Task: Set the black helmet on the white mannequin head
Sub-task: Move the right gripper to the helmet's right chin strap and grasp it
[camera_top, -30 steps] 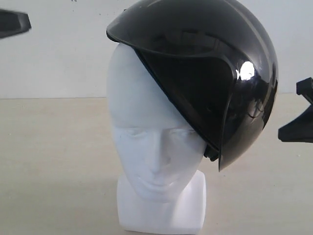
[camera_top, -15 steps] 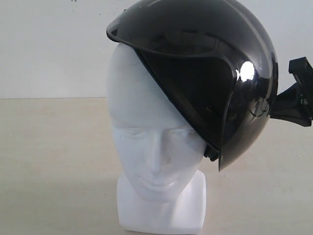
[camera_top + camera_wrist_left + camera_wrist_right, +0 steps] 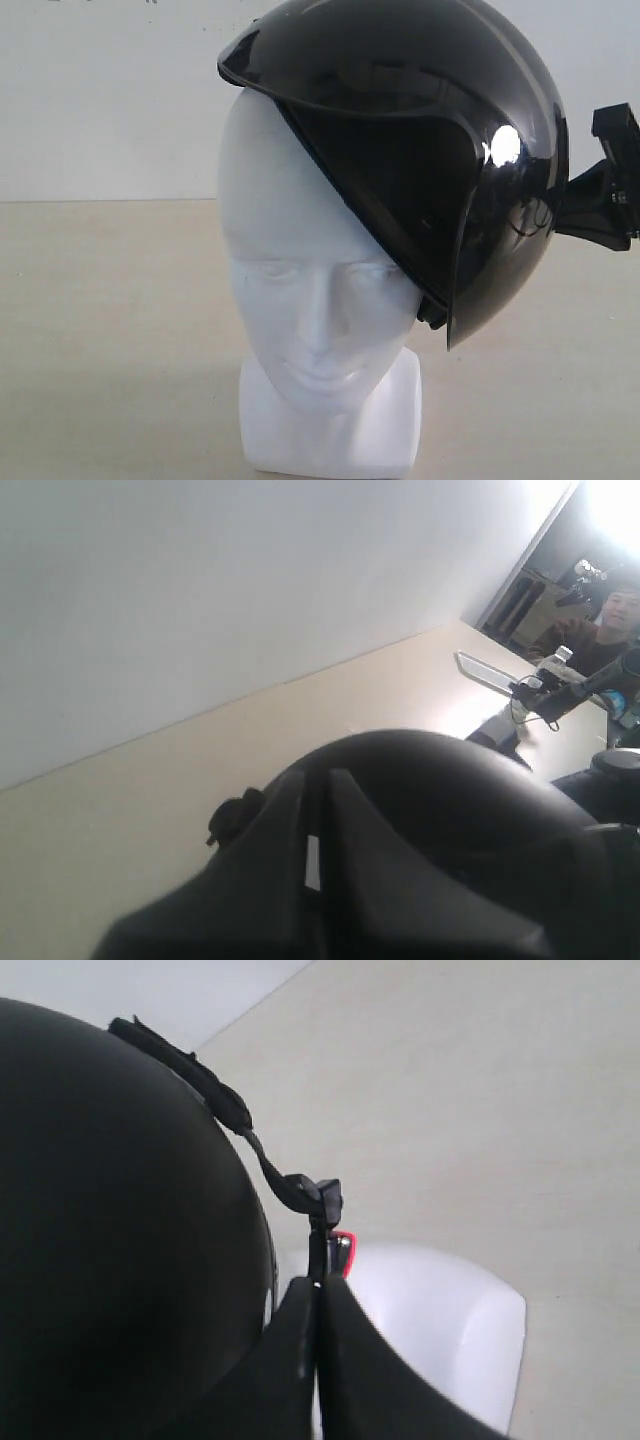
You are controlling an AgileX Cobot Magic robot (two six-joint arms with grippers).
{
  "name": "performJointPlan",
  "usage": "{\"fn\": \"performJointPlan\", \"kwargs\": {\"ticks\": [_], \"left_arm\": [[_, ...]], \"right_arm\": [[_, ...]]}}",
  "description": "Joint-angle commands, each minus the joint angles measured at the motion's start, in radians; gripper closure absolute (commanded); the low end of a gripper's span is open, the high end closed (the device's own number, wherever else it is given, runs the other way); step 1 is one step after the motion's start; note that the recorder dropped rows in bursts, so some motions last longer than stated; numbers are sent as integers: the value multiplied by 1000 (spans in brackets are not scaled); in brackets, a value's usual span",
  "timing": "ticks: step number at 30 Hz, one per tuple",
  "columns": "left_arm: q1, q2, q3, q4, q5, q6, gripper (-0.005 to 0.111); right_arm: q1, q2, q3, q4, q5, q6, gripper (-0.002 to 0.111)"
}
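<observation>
The black helmet (image 3: 420, 130) sits tilted on the white mannequin head (image 3: 300, 280), low on the right side, with the forehead and face bare. My right gripper (image 3: 580, 205) is against the helmet's right side, its tips hidden there. In the right wrist view this gripper (image 3: 318, 1285) is shut beside the helmet shell (image 3: 110, 1220). The strap buckle (image 3: 325, 1205) hangs just past its tips, over the white base (image 3: 440, 1330). Whether the strap is pinched does not show. My left gripper (image 3: 318, 780) is shut and empty above the helmet dome (image 3: 460, 790).
The mannequin stands on a beige tabletop (image 3: 100, 330) in front of a white wall (image 3: 100, 100). In the left wrist view a person (image 3: 610, 620) sits beyond the table's far corner, near a dark stand (image 3: 550, 695).
My right gripper came in from the right edge, rose, and now rests against the helmet's side. My left gripper left the top left corner of the exterior view. Helmet and head have not moved.
</observation>
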State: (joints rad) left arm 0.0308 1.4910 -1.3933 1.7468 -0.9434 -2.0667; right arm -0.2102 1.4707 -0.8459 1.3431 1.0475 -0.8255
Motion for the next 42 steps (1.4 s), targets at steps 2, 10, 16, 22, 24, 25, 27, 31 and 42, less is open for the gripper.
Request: {"fn": "performJointPlan", "kwargs": {"ticks": [2,10,16,22,24,25,27,31,42], "left_arm": [[-9,35,-104,-2,-23,-30,102],[-9,62,-129,-2,-78,-31,102],[19,72,-129,-2,-134,-18,102],[125,133,-111,-2,-278,-35,102],[165,161,-96,-2,-278,-35,102],[177,174,-86,-2,-278,-35,102],[182,191,-69,-2,-278,-35,102],[159,207,-53,-15,-278,-35,102],[134,198,-56,-106,-278,-35,102]], "right_arm": [[14,18,-5,-14,12,11,109],[70,4,-5,-4,-26,4,109],[70,4,-5,-82,-65,40,109],[70,4,-5,-96,-78,42,109],[70,4,-5,-96,-85,40,109],[70,4,-5,-96,-85,38,109],[70,4,-5,-96,-91,38,109],[70,4,-5,-96,-97,38,109],[70,4,-5,1,-39,-3,109]]}}
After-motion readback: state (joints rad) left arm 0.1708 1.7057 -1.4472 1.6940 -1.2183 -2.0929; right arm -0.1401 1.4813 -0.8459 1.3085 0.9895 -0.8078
